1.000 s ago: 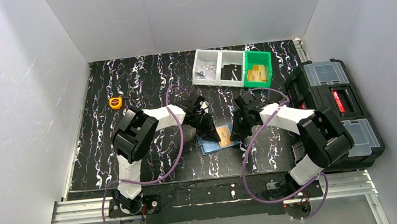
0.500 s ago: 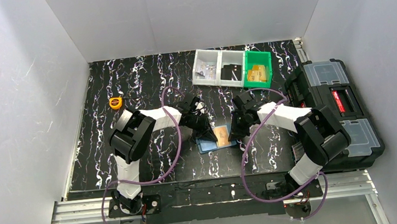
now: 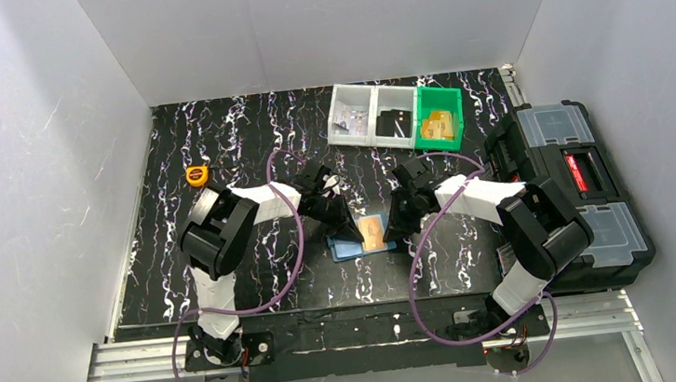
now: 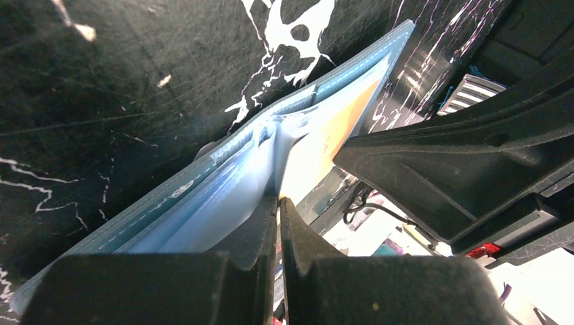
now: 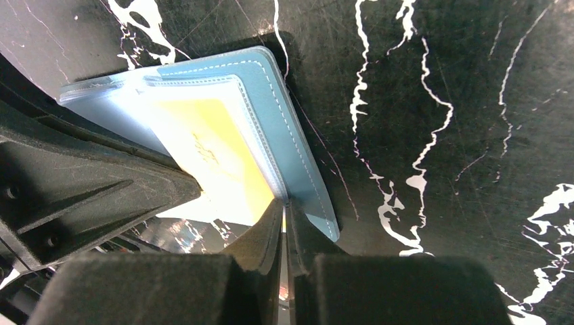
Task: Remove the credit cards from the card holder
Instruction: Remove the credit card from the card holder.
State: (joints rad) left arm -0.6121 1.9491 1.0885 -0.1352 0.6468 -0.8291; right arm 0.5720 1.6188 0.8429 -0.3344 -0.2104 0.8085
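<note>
The left gripper (image 4: 277, 203) is squeezed tight on the yellow-orange card and the right gripper (image 5: 284, 206) on the open card holder (image 5: 281, 128) lying on the bench (image 3: 218, 146).

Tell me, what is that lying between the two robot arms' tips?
The open blue card holder, a yellow-orange card showing inside, lies between the left gripper and right gripper, clearest in the top view.
</note>
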